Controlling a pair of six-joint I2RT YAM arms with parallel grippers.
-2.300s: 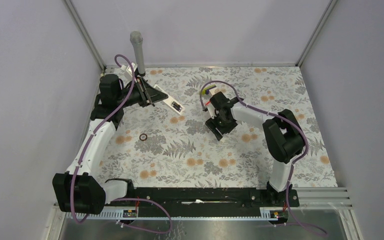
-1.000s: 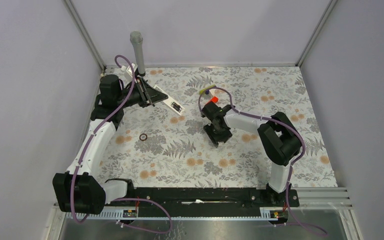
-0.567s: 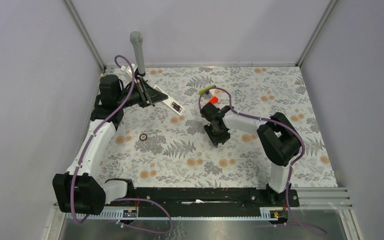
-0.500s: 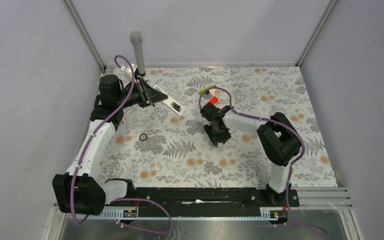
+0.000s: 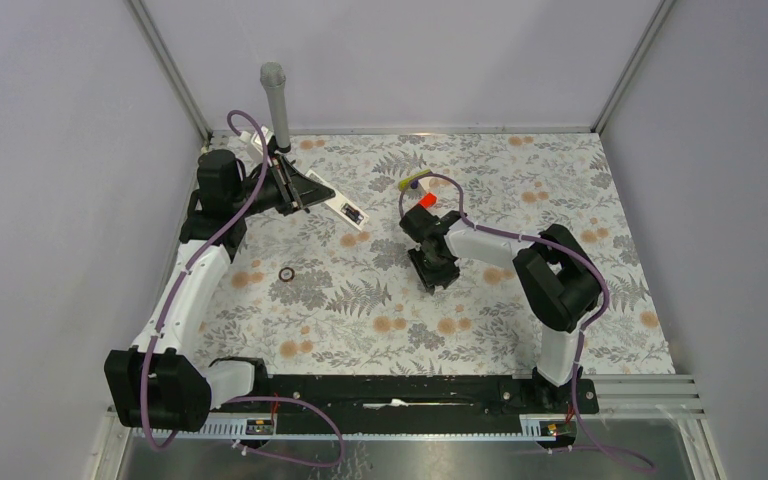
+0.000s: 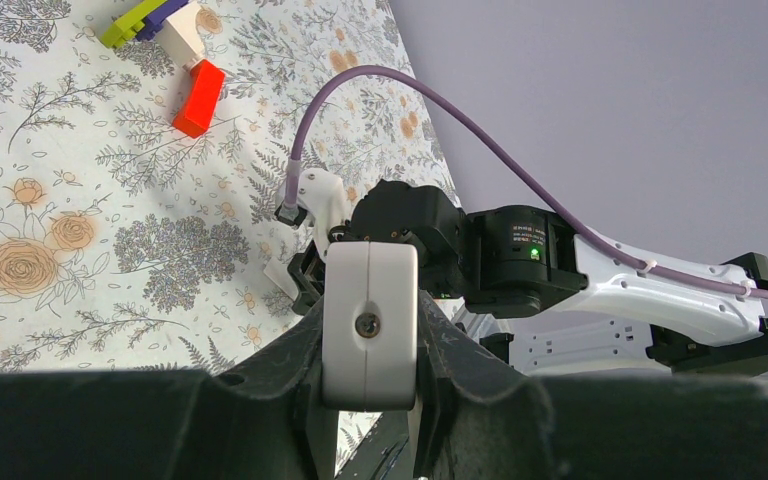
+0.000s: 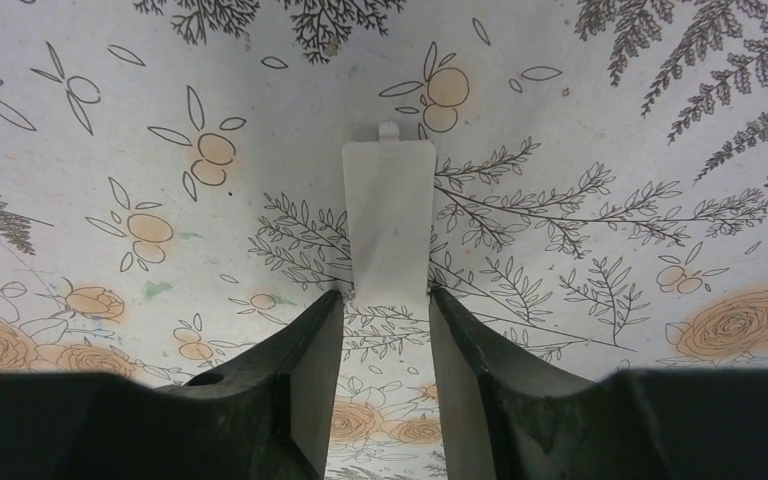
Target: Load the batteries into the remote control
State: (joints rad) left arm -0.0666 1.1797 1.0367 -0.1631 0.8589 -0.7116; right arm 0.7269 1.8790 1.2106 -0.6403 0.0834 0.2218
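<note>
The remote control (image 5: 344, 209), a slim white bar, sticks out over the table at the back left, with my left gripper (image 5: 305, 192) shut on its end. The left wrist view shows that white end (image 6: 370, 300) with a screw, clamped between the fingers of the left gripper (image 6: 370, 335). My right gripper (image 5: 438, 272) points down at the table's middle. Its fingertips (image 7: 332, 305) are at both sides of a flat white tabbed piece (image 7: 390, 215) lying on the cloth, the right gripper (image 7: 387, 300) still part open around its near end. The batteries show in the remote's open compartment.
A red block (image 5: 424, 200) and a yellow-green and purple piece (image 5: 412, 183) lie just behind the right gripper. A small dark ring (image 5: 286, 274) lies left of centre. A grey post (image 5: 276, 100) stands at the back left corner. Walls enclose the flowered table.
The right gripper has shifted left and toward the near edge, come down to the cloth, and narrowed its jaws around the flat white piece. The left arm and the remote have not moved.
</note>
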